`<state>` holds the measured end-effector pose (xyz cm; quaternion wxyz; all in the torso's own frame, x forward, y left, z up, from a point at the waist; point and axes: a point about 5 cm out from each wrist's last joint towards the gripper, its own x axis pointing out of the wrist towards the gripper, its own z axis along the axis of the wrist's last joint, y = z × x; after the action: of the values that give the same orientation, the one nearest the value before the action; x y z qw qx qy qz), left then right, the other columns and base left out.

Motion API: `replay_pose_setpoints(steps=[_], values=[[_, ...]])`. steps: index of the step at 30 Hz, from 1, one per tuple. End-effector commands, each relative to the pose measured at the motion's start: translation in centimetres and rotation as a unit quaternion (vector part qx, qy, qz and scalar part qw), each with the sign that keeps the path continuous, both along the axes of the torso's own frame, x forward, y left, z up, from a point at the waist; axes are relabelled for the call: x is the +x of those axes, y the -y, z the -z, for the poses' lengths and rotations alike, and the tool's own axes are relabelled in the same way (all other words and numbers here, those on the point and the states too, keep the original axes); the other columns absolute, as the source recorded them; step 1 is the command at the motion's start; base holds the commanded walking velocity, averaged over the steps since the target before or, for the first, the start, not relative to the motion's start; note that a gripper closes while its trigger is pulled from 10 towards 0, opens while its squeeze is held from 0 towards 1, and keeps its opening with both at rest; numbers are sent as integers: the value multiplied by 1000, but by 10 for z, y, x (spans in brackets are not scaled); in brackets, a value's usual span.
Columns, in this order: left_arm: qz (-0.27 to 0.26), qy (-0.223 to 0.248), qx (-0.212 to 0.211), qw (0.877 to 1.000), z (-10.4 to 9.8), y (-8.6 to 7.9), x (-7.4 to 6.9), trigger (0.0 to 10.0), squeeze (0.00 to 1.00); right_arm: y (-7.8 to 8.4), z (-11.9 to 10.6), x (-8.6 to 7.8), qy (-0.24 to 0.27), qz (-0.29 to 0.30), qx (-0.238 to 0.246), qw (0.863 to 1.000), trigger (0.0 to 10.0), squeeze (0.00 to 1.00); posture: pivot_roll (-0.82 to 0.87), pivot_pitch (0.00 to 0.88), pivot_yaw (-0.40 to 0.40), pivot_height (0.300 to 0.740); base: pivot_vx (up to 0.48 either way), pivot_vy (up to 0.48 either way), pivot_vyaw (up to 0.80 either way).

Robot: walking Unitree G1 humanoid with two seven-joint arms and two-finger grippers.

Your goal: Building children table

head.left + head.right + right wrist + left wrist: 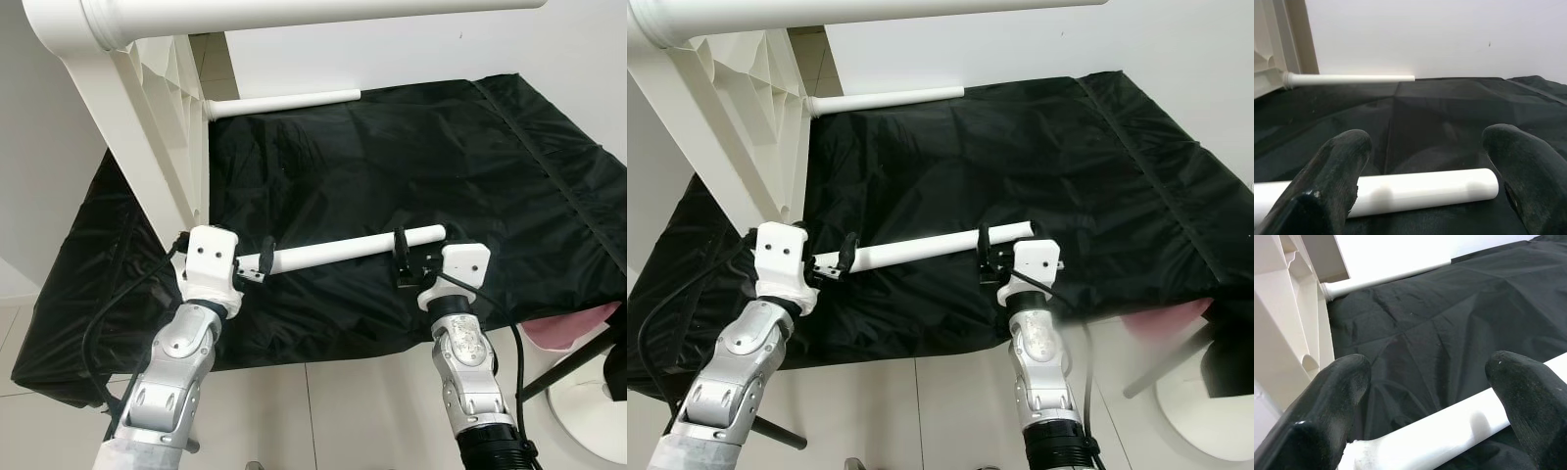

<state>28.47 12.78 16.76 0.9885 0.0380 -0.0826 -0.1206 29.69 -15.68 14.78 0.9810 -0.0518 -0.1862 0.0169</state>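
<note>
A white table leg (343,248) sits at the tipped table's near lower corner, near the black cloth's front edge. My left gripper (266,259) is open at the leg's left end, and the leg (1449,431) runs low between its two fingers. My right gripper (402,259) is open near the leg's right end, which stops just short of one finger (1523,171). The white children's table (147,108) stands tipped at the back left. One fitted leg (284,101) points right along the cloth's far edge. Another leg (294,15) crosses the top of the view.
The black cloth drapes over a raised surface and hangs down over the front edge above the tiled floor (323,411). A pink object (573,328) and a white round base (588,411) sit at the lower right. A white wall (441,39) stands behind.
</note>
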Motion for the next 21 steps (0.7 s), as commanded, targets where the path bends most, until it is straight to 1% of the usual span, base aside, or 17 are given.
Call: replay_pose_setpoints(steps=[1,7,8,14,19,21], values=[[40,-13,15,999,8,2,-1,10000,0,1,4,-2,-8,4,-1,1000,10000,0,-42,134,111,740,0,0,0],[44,-12,20,999,11,4,-1,10000,0,4,3,-2,-11,12,4,1000,10000,0,-41,144,87,740,0,0,0],[35,-11,15,999,12,2,2,10000,0,2,3,-3,-13,13,7,1000,10000,0,-50,144,83,740,0,0,0],[25,-12,-1,1000,17,-4,6,10000,0,-5,4,-8,-13,12,13,1000,10000,0,-38,139,79,740,0,0,0],[17,-7,5,1000,19,-6,6,10000,0,-8,6,-10,-14,6,7,1000,10000,0,-21,122,59,740,0,0,0],[13,-7,4,1000,19,-6,5,10000,0,-7,6,-8,-14,6,6,1000,10000,0,-18,119,55,740,0,0,0]])
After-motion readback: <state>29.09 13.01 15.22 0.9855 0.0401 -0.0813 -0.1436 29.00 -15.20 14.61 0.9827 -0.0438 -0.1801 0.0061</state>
